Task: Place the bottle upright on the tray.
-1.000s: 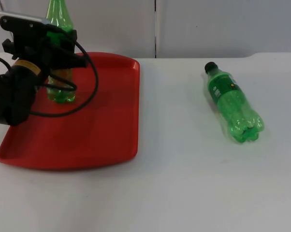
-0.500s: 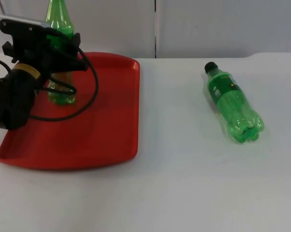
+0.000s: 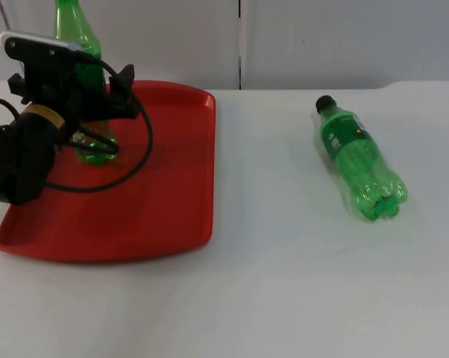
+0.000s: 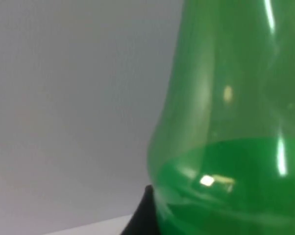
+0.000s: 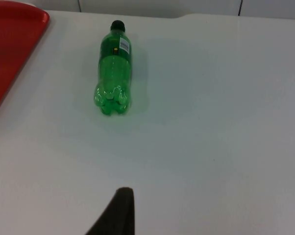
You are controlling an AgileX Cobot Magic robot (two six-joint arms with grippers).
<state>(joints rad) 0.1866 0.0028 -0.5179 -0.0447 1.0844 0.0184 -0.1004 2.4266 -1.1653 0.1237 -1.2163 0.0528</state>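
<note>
A green bottle [image 3: 74, 33] stands on the far left part of the red tray [image 3: 165, 171], leaning a little to the left. My left gripper [image 3: 89, 104] is shut on the bottle's middle, and the arm hides much of the bottle's body. Up close in the left wrist view, the green bottle [image 4: 226, 122] sits right against a black fingertip [image 4: 140, 218]. A second green bottle [image 3: 359, 156] with a black cap lies on its side on the white table at the right, cap pointing away. My right gripper [image 5: 119, 215] waits above the table, well short of that lying bottle [image 5: 113, 73].
The grey partition wall [image 3: 321, 37] closes off the table's far edge just behind the tray. In the right wrist view the tray's corner [image 5: 10, 44] lies to one side of the lying bottle. White table [image 3: 284, 283] spreads between tray and lying bottle.
The held bottle's neck has swung to the left, so the bottle now leans. The left gripper shifted slightly with it. The lying bottle has stayed put.
</note>
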